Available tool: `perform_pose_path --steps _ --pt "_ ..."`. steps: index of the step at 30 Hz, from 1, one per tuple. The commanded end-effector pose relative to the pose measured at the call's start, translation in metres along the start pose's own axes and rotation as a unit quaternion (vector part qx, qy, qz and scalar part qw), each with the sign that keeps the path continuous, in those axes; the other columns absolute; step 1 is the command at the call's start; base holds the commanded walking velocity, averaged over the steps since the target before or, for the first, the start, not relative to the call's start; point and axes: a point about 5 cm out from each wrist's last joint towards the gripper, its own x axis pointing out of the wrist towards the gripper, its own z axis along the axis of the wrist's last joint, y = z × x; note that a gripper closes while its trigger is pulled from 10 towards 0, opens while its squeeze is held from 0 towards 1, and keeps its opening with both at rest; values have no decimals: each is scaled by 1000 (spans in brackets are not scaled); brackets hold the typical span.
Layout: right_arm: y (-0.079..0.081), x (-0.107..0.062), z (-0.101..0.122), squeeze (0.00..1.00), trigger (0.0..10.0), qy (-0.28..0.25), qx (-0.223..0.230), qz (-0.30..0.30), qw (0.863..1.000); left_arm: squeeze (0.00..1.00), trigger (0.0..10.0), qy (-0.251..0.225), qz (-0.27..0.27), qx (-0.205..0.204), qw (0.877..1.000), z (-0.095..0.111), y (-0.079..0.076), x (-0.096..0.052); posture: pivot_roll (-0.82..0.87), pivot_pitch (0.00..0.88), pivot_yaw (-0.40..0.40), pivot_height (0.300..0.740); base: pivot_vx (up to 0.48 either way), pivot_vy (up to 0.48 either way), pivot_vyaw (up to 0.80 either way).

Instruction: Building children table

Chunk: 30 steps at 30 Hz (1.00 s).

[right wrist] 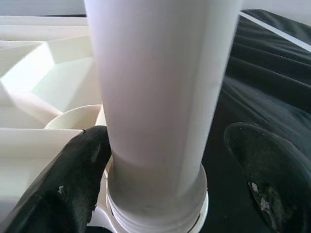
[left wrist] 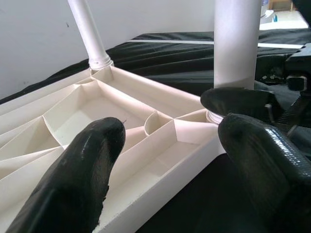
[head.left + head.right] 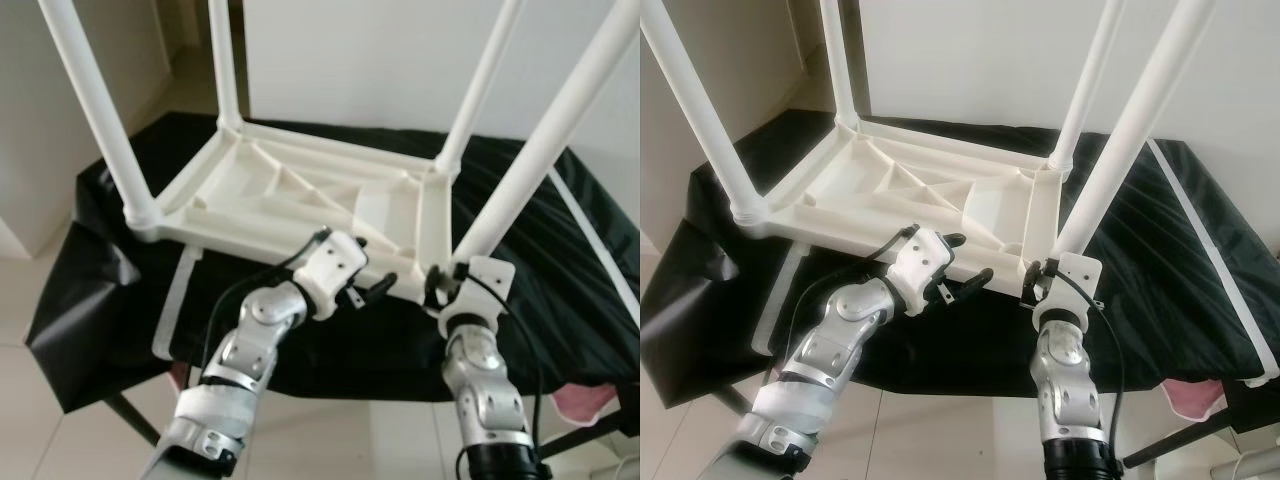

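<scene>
the white children table (image 3: 300, 195) lies upside down on the black-draped bench (image 3: 560, 250), four legs pointing up, long axis running left to right. the right gripper (image 1: 187, 179) straddles the near-right leg (image 3: 540, 150) at its base, fingers apparently spread, not clamped. the left gripper (image 2: 170, 145) hovers released over the table's near rim.

Both silver arms reach forward, left gripper (image 3: 962, 262) and right gripper (image 1: 180, 167) spread wide.
</scene>
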Motion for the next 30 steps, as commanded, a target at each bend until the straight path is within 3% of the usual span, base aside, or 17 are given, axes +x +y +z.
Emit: perform_pose_path --steps 1,2,5,7,11,13,15,17,19,25,28,29,30 --pt "-11 -1 -2 675 10000 -3 1 21 1000 0 10000 -9 35 5 999 5 3 4 -48 0 -61 740 0 0 0" --pt "-16 -1 -3 0 10000 -6 -10 39 999 0 10000 -8 32 13 999 5 2 3 -58 0 -49 740 0 0 0" --pt "-20 -1 -4 0 10000 -5 -15 69 997 0 10000 -6 27 27 999 2 0 0 -59 0 -46 740 0 0 0" --pt "-24 0 -6 0 10000 1 -26 136 990 0 10000 0 7 45 999 -1 -4 -4 -63 0 -41 740 0 0 0" --pt "-26 1 -4 0 10000 -5 -39 153 987 0 10000 3 -3 46 999 -3 -6 -5 -65 0 -37 740 0 0 0" --pt "-30 7 -1 0 10000 -8 -59 217 974 0 10000 11 -38 28 999 -5 -11 -8 -64 0 -31 740 0 0 0" --pt "-30 7 -1 0 10000 -8 -59 217 974 0 10000 11 -38 28 999 -5 -11 -8 -64 0 -31 740 0 0 0" --pt "-29 16 2 0 10000 -3 -77 283 956 0 10000 3 -73 -9 997 -5 -19 -10 -61 0 -27 740 0 0 0" --pt "-27 18 2 0 10000 -3 -85 294 952 0 10000 -1 -82 -27 996 -4 -22 -10 -59 0 -27 740 0 0 0" --pt "-21 31 4 0 10000 -2 -120 341 932 0 10000 7 -92 -17 996 -10 -35 -8 -43 0 -27 740 0 0 0" --pt "-20 33 4 0 10000 -1 -124 347 930 0 10000 9 -93 -18 995 -11 -36 -9 -41 0 -28 740 0 0 0" --pt "-20 35 3 0 1333 -1 -126 350 928 0 10000 12 -90 -22 996 -13 -38 -9 -29 0 -33 740 0 0 0" --pt "-20 35 3 0 1333 -1 -126 350 928 0 10000 12 -90 -22 996 -13 -38 -9 -29 0 -33 740 0 0 0"
